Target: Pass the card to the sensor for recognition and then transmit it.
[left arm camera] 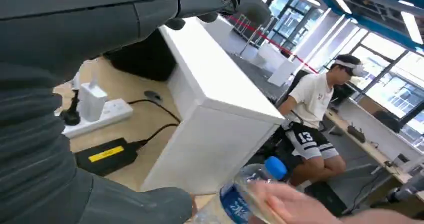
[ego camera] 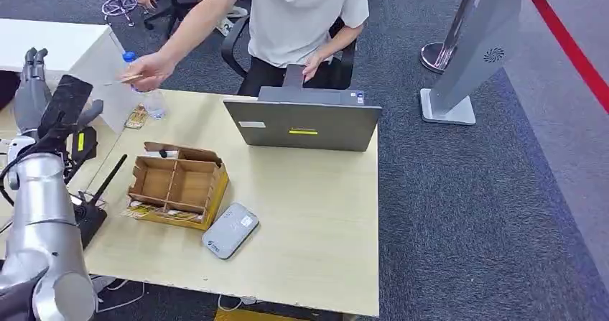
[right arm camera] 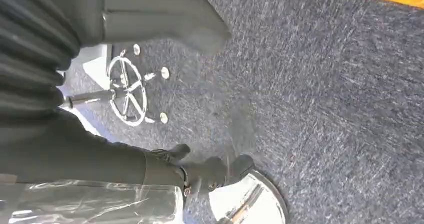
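While a person's hand (ego camera: 147, 70) holds out the card (ego camera: 129, 79) just beyond the cardboard box (ego camera: 179, 184), the left hand (ego camera: 32, 84) waits raised, fingers apart, holding nothing, seemingly ready to receive it; the right hand (right arm camera: 100, 43) hangs over carpet, its grip unclear

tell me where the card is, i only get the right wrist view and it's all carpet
Observer: In the head view a person's hand holds the card above the far left corner of the table.
Operator: is my left hand near it
Observer: The left hand is up at the table's left edge with nothing in it, apart from the card.
Operator: anything that looks like the sensor
Observer: A flat grey device lies on the table beside a cardboard box; it may be the reader, but I cannot confirm that.
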Action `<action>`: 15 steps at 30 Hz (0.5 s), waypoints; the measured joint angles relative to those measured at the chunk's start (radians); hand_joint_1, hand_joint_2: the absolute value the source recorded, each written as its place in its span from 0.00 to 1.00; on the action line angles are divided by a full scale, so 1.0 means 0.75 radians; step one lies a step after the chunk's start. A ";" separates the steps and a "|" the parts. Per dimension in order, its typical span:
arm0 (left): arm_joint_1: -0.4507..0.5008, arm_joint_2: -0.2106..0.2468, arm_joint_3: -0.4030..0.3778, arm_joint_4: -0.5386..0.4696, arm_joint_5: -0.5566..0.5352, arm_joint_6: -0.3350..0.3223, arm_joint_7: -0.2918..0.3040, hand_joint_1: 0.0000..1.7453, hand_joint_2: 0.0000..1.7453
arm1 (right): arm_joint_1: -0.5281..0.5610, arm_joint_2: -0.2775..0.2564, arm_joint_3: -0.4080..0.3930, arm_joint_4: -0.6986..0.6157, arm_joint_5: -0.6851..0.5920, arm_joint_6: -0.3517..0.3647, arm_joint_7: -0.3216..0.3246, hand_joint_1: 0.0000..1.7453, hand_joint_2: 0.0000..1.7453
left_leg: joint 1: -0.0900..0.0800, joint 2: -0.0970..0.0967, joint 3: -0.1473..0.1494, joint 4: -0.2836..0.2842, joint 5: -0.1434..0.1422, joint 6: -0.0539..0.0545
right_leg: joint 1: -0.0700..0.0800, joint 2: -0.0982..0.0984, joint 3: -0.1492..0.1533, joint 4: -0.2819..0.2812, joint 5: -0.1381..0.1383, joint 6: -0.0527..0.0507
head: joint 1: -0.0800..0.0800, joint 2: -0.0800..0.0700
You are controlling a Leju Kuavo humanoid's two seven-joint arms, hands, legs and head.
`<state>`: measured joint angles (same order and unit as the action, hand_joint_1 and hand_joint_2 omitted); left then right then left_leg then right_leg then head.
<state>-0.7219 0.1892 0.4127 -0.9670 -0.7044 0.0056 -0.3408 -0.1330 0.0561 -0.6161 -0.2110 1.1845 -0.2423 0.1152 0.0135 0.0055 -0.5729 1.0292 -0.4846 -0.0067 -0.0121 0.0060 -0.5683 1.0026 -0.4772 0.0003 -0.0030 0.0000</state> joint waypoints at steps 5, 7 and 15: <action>-0.085 -0.033 -0.171 0.000 -0.153 0.074 0.068 0.00 1.00 | -0.002 0.004 -0.025 0.003 -0.001 0.020 0.000 0.00 0.00 | 0.000 0.000 0.000 0.000 0.000 0.000 | 0.000 0.000 0.000 0.000 0.000 0.000 | 0.000 0.000; -0.119 -0.046 -0.240 0.000 -0.215 0.104 0.098 0.56 1.00 | -0.002 0.007 -0.033 0.004 -0.001 0.029 0.000 0.00 0.00 | 0.000 0.000 0.000 0.000 0.000 0.000 | 0.000 0.000 0.000 0.000 0.000 0.000 | 0.000 0.000; -0.238 -0.093 -0.494 0.002 -0.449 0.219 0.207 1.00 1.00 | 0.000 0.011 -0.067 0.006 0.010 0.061 0.001 0.00 0.00 | 0.000 0.000 -0.001 0.001 0.000 0.000 | 0.000 0.000 -0.001 0.000 0.000 0.000 | 0.000 0.000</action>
<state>-0.9002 0.1194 0.0419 -0.9659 -1.0411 0.1698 -0.1857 -0.1331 0.0645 -0.6664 -0.2064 1.1917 -0.1965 0.1156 0.0132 0.0056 -0.5735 1.0298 -0.4845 -0.0065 -0.0122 0.0062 -0.5688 1.0026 -0.4768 0.0004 -0.0031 0.0000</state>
